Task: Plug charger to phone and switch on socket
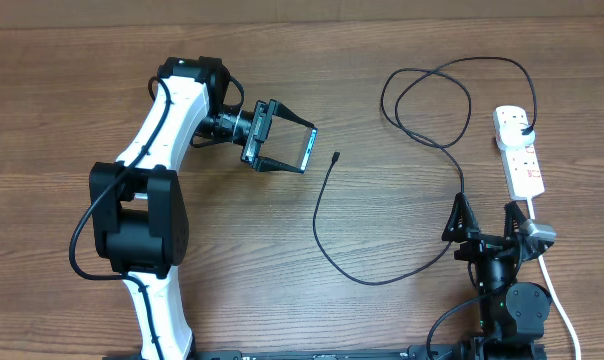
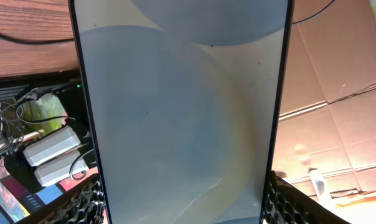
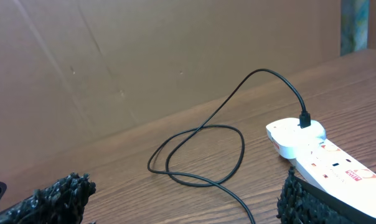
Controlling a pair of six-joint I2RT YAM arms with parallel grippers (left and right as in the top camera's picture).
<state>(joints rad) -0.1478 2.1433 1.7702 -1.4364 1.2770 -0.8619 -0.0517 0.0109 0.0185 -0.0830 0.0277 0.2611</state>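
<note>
- Phone (image 1: 309,146) is clamped between the fingers of the left gripper (image 1: 300,150), left of centre, and its pale screen fills the left wrist view.
- Charger (image 1: 318,215) lies looped on the table (image 1: 72,90); its plug tip (image 1: 336,156) is just right of the phone, not touching.
- Right gripper (image 1: 485,218) is spread wide and empty at the near right, just short of the socket (image 1: 520,150).

Three cameras are watching one tabletop (image 1: 282,310).
The overhead one is looking straight down from well above. The left wrist one is sitting right against the phone (image 2: 182,112), which is filling its frame. The right wrist one is looking low across the wood, sharing the socket (image 3: 319,152) and charger (image 3: 304,118) with the overhead.
</note>
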